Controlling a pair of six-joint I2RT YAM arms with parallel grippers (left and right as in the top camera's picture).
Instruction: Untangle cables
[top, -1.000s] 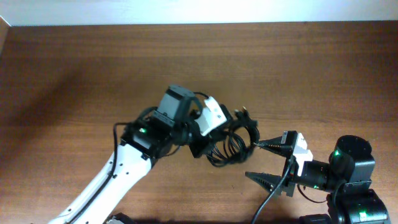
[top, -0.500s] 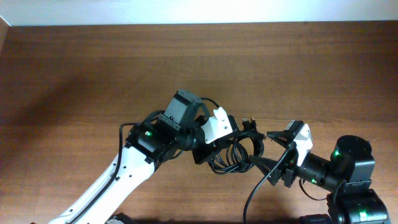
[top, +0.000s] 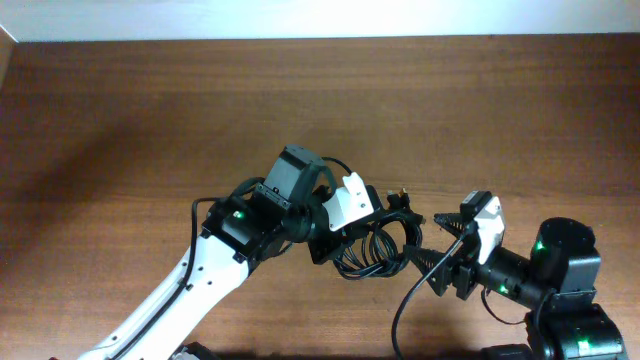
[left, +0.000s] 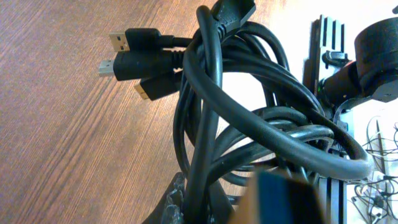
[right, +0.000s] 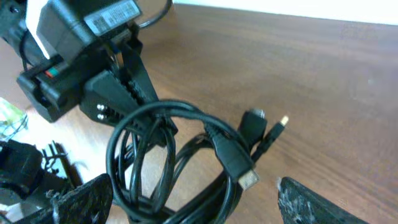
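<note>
Gripping a tangled bundle of black cables (top: 378, 240), the left gripper (top: 325, 242) has its jaws pressed together on the coils, near the middle of a brown wooden table (top: 150, 120). The bundle extends toward the right arm, its loops overlapping one another. In the left wrist view, three plugs (left: 134, 59) fan out near the top of the coils, one with a yellowish tip. The right gripper (top: 428, 240) faces the bundle, jaws spread wide, fingertips just beside the outer loops. In the right wrist view its fingers (right: 81, 199) frame the coils; whether they touch cannot be told.
</note>
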